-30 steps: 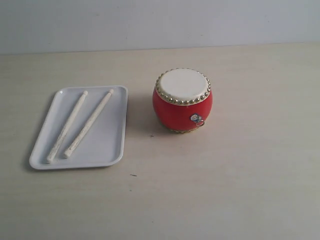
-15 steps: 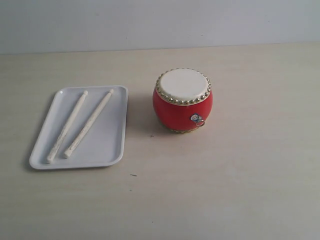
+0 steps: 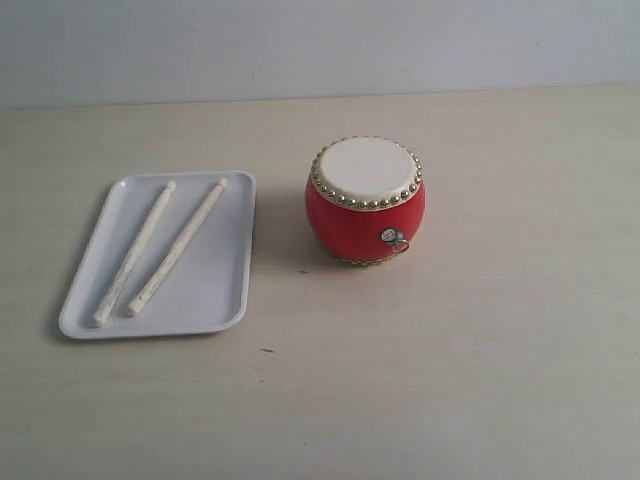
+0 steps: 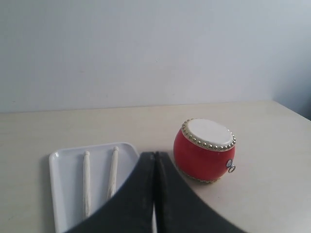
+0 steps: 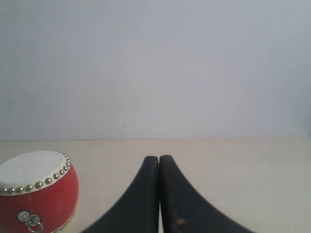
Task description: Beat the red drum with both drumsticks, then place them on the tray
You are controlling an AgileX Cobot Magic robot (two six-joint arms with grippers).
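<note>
In the left wrist view, the left gripper is keeping its dark jaws pressed together with nothing between them. In the right wrist view the right gripper is doing the same, tips meeting and pinching nothing. Neither gripper is showing in the exterior view, so only the wrist cameras are telling how the jaws stand. Beyond the left gripper's tips the tray is lying with the two drumsticks on it, and the red drum is standing to the right of the tray; the jaws are covering the tray's near right corner there. The right wrist view is catching only the drum, cut by the frame's edge, with the tray and sticks falling outside it. The exterior view is giving the whole layout. The drum is standing upright on the pale table, its cream skin facing up and its small metal ring facing the near side. It is sitting apart from the tray, which is lying to its left. The drumsticks are resting side by side inside the tray, slanting from near left to far right, close together but apart. A plain wall is closing the far edge.
</note>
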